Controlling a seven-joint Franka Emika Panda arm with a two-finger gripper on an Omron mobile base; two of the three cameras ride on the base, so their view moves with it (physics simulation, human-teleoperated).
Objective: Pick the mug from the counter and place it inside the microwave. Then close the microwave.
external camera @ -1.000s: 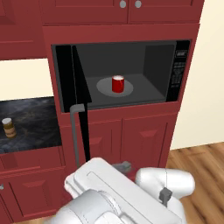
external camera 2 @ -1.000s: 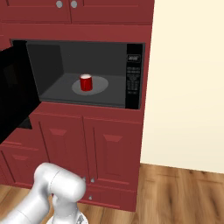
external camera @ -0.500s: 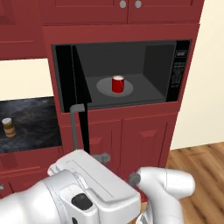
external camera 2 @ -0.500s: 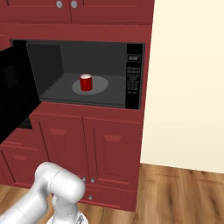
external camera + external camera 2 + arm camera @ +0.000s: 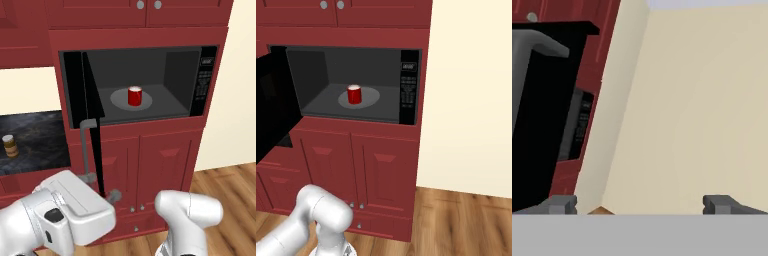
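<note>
Mug (image 5: pixel 134 96) is in the microwave (image 5: pixel 200 115), upright on the pale round turntable (image 5: pixel 117 100), about mid-floor of the cavity, a little toward the front. Long axis vertical, mouth up. Handle not resolvable from either base view, so can't say which way it points. First half of the task looks done to me; what's left is shutting the door.

Door (image 5: pixel 90 125) stands swung out on its left-side hinge, nearly edge-on to the left base cam, black glass facing left. Its grey handle (image 5: pixel 86 150) runs vertically down the free edge, long axis up-down, below the level of the cavity floor in that view.

Gripper (image 5: pixel 640 205): fingers spread wide, nothing btwn them, holding nothing. Hand cam looks past the door and handle (image 5: pixel 529 75) at left of its frame toward the cream wall (image 5: pixel 702 110); button panel (image 5: pixel 579 125) is visible beyond the door. So the door lies to one side of the pincer, not ahead of it; the hand isn't lined up on the door face.

Key relation for the next move, as I judge it: the arm has to get to the outer (left) face of the door and push toward the cavity. Single arm, so no choice of side.

Small brown jar (image 5: pixel 9 145) sits on the counter (image 5: pixel 40 145) near its left edge, well apart from all this.
</note>
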